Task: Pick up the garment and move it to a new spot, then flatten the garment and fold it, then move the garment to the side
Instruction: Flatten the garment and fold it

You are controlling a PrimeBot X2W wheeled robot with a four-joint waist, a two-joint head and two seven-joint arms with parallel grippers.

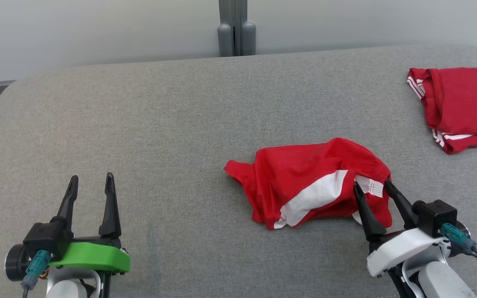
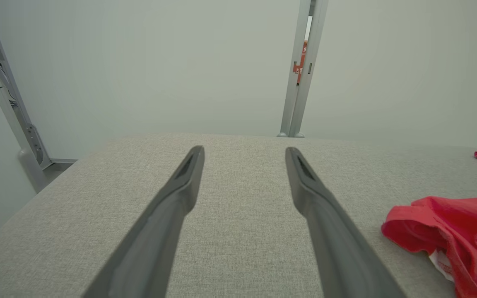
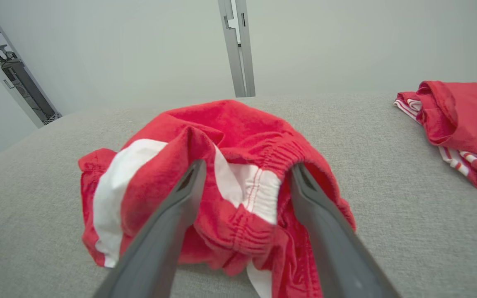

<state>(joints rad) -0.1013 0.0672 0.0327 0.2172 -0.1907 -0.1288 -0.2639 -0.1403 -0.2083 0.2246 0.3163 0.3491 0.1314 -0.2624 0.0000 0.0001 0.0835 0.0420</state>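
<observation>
Both apart: left end effector [image 1: 91,177], right end effector [image 1: 371,183] astride garment [image 1: 304,174]; jersey [image 1: 462,99] partly off-frame.

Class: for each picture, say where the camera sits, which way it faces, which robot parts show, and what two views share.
Head view: on the head, facing forward and down at the grey surface; left gripper and right gripper show, both open.
Left wrist view: on the left wrist, looking along its fingers over bare surface towards the wall.
Right wrist view: on the right wrist, looking along its fingers, which flank the waistband of the crumpled red garment.
Shared: head and right wrist views both show the folded red garment.
</observation>
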